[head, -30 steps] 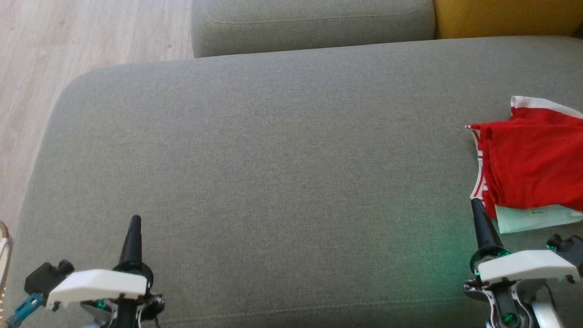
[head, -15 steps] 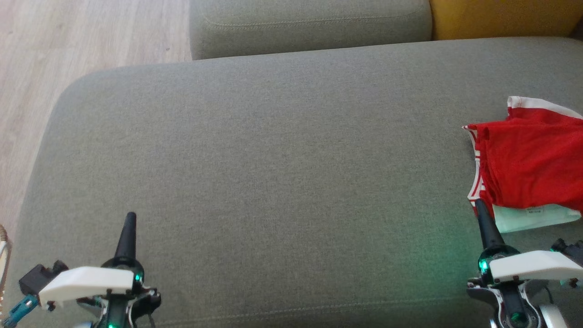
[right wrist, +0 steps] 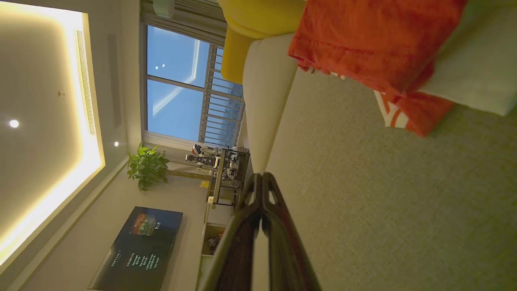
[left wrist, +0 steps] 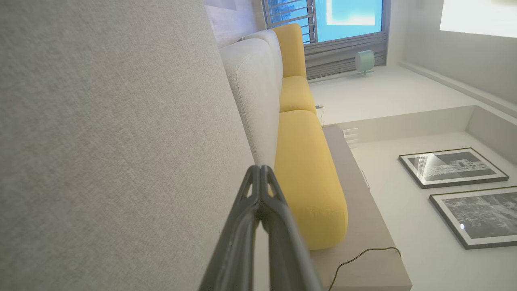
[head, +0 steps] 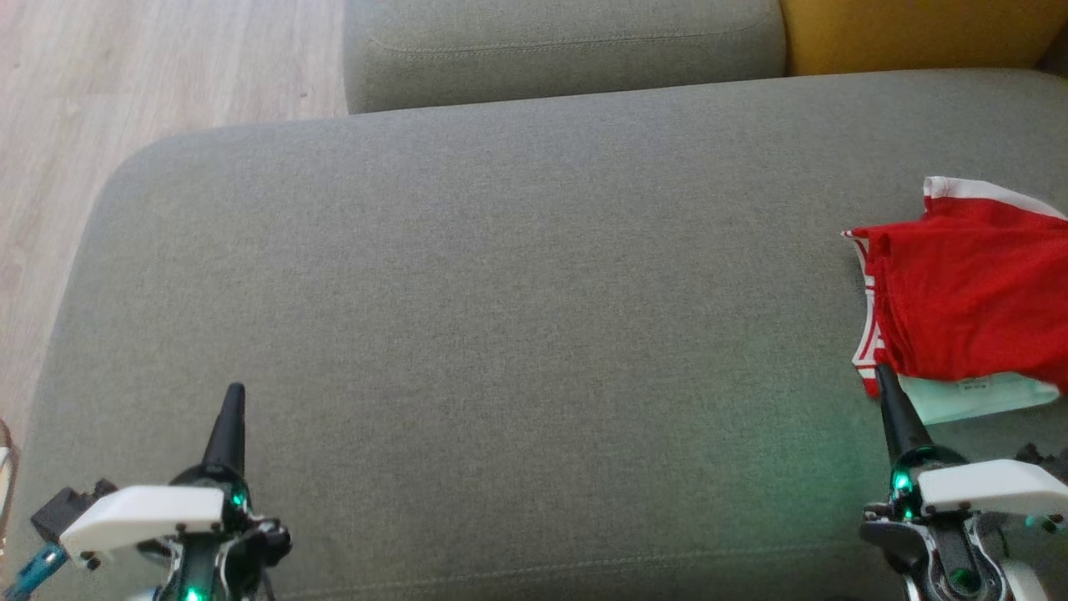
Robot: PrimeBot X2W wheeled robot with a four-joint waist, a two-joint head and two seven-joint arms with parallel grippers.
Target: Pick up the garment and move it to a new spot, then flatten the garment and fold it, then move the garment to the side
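On the garment (head: 968, 292) — label (head: 974, 386), illegible

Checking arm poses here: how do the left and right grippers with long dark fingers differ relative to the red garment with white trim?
The left gripper lies over bare grey-green sofa cushion, far from the red garment; the right gripper has its tip beside that garment's near corner. The left gripper leans toward the robot's right, the right gripper toward its left. Both are shut and empty.

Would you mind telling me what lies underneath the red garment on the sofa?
A pale folded cloth with a small label pokes out from under the red garment at its near edge; the rest is covered.
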